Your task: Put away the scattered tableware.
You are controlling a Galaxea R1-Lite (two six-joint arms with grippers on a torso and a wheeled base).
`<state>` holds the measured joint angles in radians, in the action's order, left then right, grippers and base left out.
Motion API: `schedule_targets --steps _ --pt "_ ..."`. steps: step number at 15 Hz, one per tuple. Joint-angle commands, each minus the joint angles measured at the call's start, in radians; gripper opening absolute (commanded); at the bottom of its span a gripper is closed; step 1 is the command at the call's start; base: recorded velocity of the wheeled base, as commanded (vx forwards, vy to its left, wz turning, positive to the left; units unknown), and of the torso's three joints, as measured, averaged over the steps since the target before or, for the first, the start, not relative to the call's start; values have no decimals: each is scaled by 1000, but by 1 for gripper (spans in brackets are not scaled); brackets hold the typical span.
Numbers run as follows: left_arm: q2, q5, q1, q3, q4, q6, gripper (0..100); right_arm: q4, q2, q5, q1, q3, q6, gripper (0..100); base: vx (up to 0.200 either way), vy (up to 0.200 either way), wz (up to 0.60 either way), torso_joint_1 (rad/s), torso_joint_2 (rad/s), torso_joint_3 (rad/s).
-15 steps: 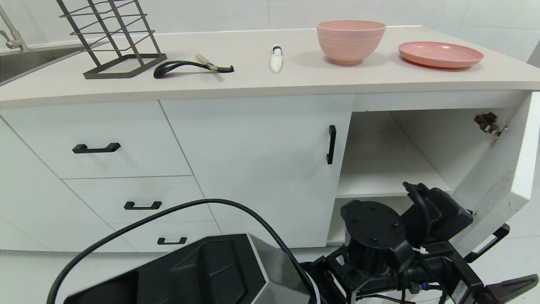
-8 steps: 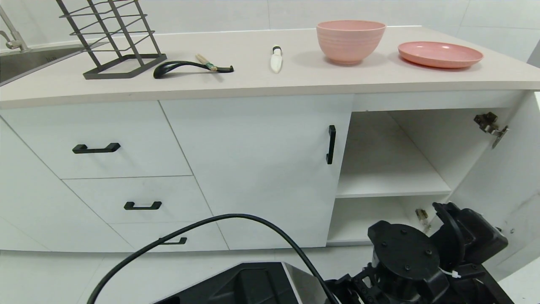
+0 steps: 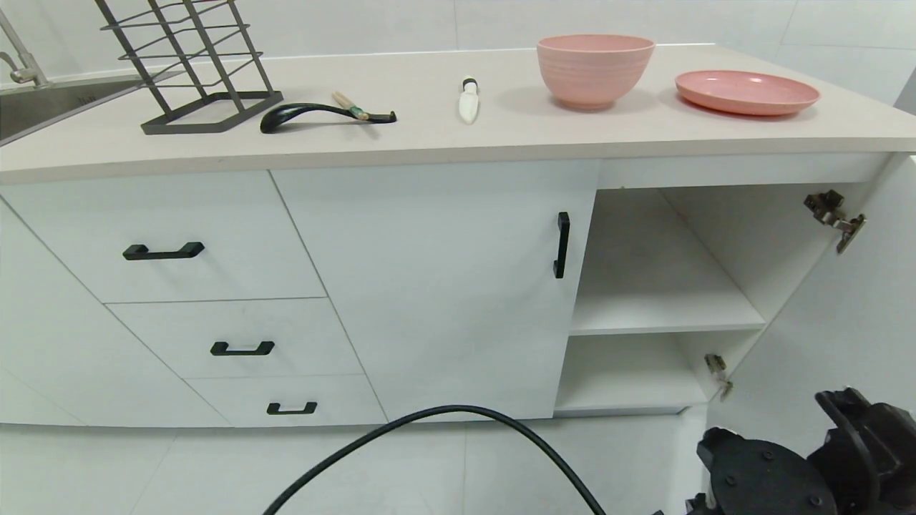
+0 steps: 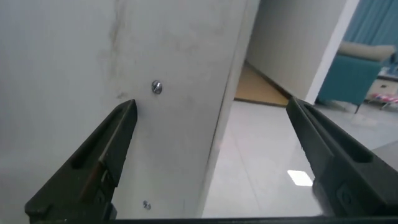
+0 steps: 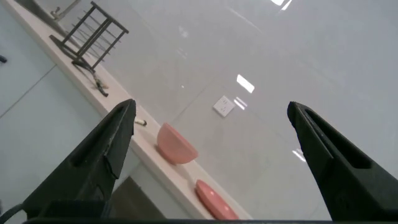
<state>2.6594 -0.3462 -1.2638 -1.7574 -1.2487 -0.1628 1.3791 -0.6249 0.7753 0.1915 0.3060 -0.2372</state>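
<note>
Round pink plastic bowl and flat pink plate sit on the beige desk, below the likely nearer right end effector, spread wide and empty; the left end effector likewise.

Bright, even light; the bowl casts a soft shadow on the counter, lamp glare spots the wall

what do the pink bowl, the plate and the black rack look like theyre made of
Bowl: probably matte plastic or a plant-fibre blend, going by the even pink, the soft dull sheen and the faint ridges round the wall.
Plate: likely the same, with its matching pink, thin rim and no glaze shine.
Rack: thin dark rods on a flat frame, likely painted or coated metal wire.
</note>
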Motion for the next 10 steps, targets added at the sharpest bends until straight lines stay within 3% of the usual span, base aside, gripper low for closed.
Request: schedule_targets --steps 1,2,4,6,8,9,10 --pt "128 -7 -55 -183 -1 -46 100 0 2 -5 8 21 -1 100 0 0 0 0 0 0" --pt "157 -24 -74 -238 -11 -63 100 0 4 -7 6 22 -1 100 0 0 0 0 0 0" --pt "177 -43 -83 -243 -43 -66 100 0 7 -7 8 44 -1 100 0 0 0 0 0 0" --pt "149 -47 -77 -132 -138 -78 100 -3 8 -5 8 79 -1 100 0 0 0 0 0 0" --pt "16 -48 -74 213 -317 -159 100 -5 11 -2 6 78 -2 100 0 0 0 0 0 0" --pt "-78 -47 -71 426 -322 -166 100 -5 13 -2 6 79 -2 100 0 0 0 0 0 0" --pt "-170 -45 -52 593 -322 -142 100 -6 13 -1 6 76 -2 100 0 0 0 0 0 0"
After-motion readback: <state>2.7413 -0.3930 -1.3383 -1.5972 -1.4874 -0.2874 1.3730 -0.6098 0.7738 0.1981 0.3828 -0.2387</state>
